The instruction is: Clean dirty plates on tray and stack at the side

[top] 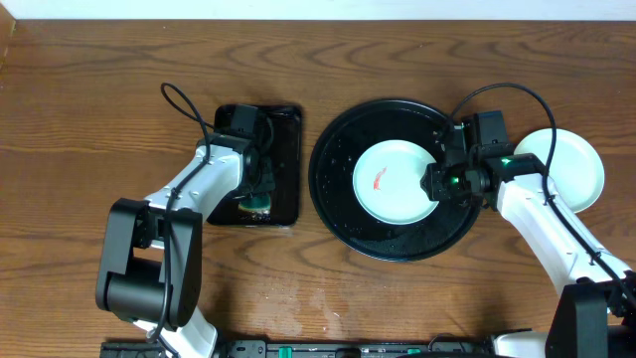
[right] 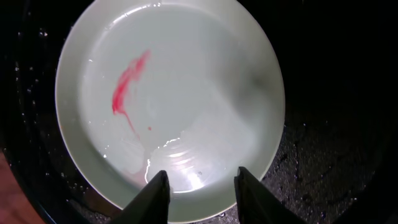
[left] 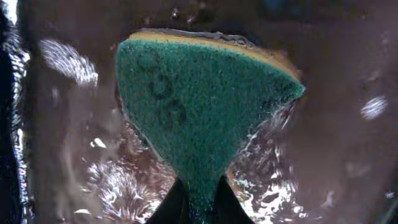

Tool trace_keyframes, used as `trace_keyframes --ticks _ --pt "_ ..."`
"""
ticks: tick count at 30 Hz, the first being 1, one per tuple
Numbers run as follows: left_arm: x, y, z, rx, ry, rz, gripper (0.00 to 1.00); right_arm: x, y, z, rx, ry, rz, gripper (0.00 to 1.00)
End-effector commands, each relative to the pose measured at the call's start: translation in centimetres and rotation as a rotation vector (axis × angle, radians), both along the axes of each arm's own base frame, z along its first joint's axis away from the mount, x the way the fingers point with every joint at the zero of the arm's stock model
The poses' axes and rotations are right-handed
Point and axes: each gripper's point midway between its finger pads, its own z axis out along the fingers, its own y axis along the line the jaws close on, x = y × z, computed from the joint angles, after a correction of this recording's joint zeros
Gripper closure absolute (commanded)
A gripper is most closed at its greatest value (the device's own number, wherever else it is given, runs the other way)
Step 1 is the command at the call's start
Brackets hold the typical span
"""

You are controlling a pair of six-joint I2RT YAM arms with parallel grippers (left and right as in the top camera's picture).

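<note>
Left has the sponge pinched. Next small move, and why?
Probably lift the left gripper straight up out of the rectangular tray. Its jaws are shut on the wet green sponge, while the mint plate on the round tray shows an unwiped red smear, with the right gripper open at its rim.

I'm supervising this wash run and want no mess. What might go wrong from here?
The left fingers pinch the middle of the wet green scouring sponge; it may slip out or drip on the brown wooden table. The pale mint-green round plate with the red smear lies wet on the glossy round black tray, and the right fingers stand open at its rim, so scrubbing could slide it.
</note>
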Motion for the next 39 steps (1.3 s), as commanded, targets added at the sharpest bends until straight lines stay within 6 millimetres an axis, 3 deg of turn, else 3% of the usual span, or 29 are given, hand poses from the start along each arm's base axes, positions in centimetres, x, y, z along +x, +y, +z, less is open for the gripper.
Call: trace_keyframes --ticks 1,8,15,19,22,25,29,39 --pt "-1.1 0.4 0.3 0.014 0.046 0.007 0.93 0.4 0.3 0.7 0.012 -0.028 0.004 0.7" --pt "0.1 0.1 5.8 -0.009 -0.039 0.006 0.93 1.2 -0.7 0.3 -0.054 -0.054 -0.018 0.75" --pt "0.5 -1.8 12.1 -0.113 -0.199 -0.038 0.93 1.3 -3.6 -2.3 -0.21 -0.004 -0.114 0.69" --pt "0.4 -4.2 14.9 -0.198 -0.29 -0.098 0.93 0.6 -3.3 -4.6 -0.205 0.074 -0.098 0.7" --pt "0.7 -7.0 15.8 -0.257 -0.334 -0.167 0.93 0.3 -2.8 -6.1 -0.184 0.115 -0.085 0.75" --pt "1.0 -9.8 15.9 -0.294 -0.359 -0.22 0.92 0.7 -2.7 -7.3 -0.183 0.124 -0.083 0.79" --pt "1.0 -13.8 14.7 -0.332 -0.358 -0.273 0.92 0.8 -2.1 -8.5 -0.156 0.139 -0.073 0.99" --pt "-0.5 -23.4 8.2 -0.465 -0.231 -0.336 0.92 -0.6 -1.0 -8.4 -0.142 0.187 -0.031 0.99"
